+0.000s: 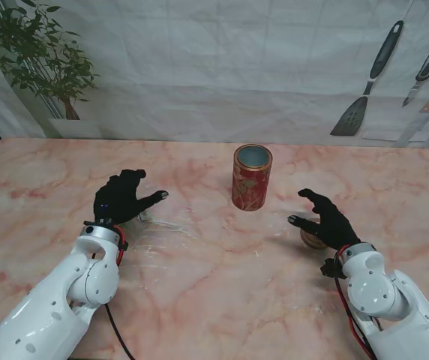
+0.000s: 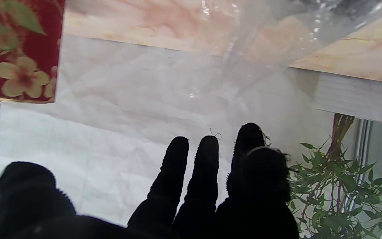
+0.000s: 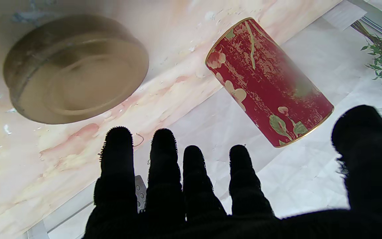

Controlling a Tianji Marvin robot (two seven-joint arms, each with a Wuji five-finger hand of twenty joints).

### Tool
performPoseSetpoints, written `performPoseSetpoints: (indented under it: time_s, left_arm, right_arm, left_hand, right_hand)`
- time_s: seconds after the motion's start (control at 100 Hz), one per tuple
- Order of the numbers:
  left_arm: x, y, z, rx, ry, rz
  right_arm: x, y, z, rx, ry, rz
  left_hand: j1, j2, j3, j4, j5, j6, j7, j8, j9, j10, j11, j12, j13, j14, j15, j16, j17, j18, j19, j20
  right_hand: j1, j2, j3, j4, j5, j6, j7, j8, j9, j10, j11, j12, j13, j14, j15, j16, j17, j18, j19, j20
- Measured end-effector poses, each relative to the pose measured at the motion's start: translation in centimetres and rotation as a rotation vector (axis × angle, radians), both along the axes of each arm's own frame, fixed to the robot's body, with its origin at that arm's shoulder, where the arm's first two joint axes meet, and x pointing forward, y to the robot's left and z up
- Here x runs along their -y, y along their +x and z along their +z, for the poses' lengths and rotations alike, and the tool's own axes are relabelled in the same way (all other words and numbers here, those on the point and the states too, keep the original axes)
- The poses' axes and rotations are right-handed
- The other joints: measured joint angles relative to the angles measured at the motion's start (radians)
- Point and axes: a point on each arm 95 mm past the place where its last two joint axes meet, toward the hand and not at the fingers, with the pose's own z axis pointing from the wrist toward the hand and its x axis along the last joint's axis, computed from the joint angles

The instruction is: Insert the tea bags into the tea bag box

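A red round tea box (image 1: 251,178) with gold flowers stands upright and open near the middle of the table; it shows too in the right wrist view (image 3: 268,81) and partly in the left wrist view (image 2: 18,49). Its gold lid (image 1: 311,239) (image 3: 75,71) lies under my right hand (image 1: 327,220), whose black-gloved fingers are spread and hold nothing. My left hand (image 1: 122,196) hovers open to the box's left, over a clear plastic bag (image 1: 162,232) (image 2: 260,39) lying on the table. I cannot make out tea bags inside the plastic.
The pink marble table (image 1: 214,300) ends at a white crumpled backdrop. A potted plant (image 1: 38,52) stands at the far left corner. A spatula (image 1: 364,90) and other utensils hang on the backdrop at the far right.
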Motion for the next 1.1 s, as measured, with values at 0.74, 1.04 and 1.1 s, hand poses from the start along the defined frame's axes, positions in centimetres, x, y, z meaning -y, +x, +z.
performPoseSetpoints:
  time_s: [0.74, 1.04, 1.1]
  left_arm:
    - [-1.9, 7.3, -3.7, -0.148, 0.222, 0.213]
    - [-2.1, 7.7, -4.2, -0.153, 0.239, 0.245]
    - [-2.1, 7.6, -4.1, -0.161, 0.239, 0.244]
  right_arm:
    - [-0.2, 0.0, -0.2, -0.027, -0.007, 0.016]
    - [-0.2, 0.0, -0.2, -0.028, -0.009, 0.018]
    - [-0.2, 0.0, -0.2, -0.029, -0.009, 0.019]
  left_hand:
    - [0.016, -0.103, 0.001, 0.011, -0.003, 0.088, 0.096, 0.052, -0.001, 0.025, 0.130, 0.108, 0.076, -0.082, 0.185, 0.209, 0.168, -0.195, 0.065, -0.107]
    - [0.212, -0.236, 0.407, 0.048, -0.003, 0.082, 0.211, 0.058, 0.042, 0.020, 0.167, 0.109, 0.139, -0.135, 0.184, 0.161, 0.217, -0.226, 0.066, -0.155]
    - [0.214, -0.252, 0.515, 0.048, -0.001, 0.061, 0.242, 0.053, 0.069, 0.004, 0.173, 0.109, 0.154, -0.137, 0.181, 0.139, 0.223, -0.226, 0.066, -0.156]
  right_hand:
    - [0.000, 0.000, 0.000, 0.000, 0.000, 0.001, 0.028, -0.024, 0.000, 0.000, 0.000, -0.002, 0.000, 0.000, 0.000, 0.000, 0.000, 0.000, -0.003, 0.014]
    - [0.000, 0.000, 0.000, 0.000, -0.001, 0.008, 0.032, -0.035, 0.000, 0.000, 0.000, -0.002, 0.000, 0.000, 0.000, 0.000, 0.000, 0.000, -0.004, 0.020]
    - [0.000, 0.000, 0.000, 0.000, -0.001, 0.008, 0.033, -0.036, 0.000, 0.000, 0.000, -0.002, 0.000, 0.000, 0.000, 0.000, 0.000, 0.000, -0.004, 0.026]
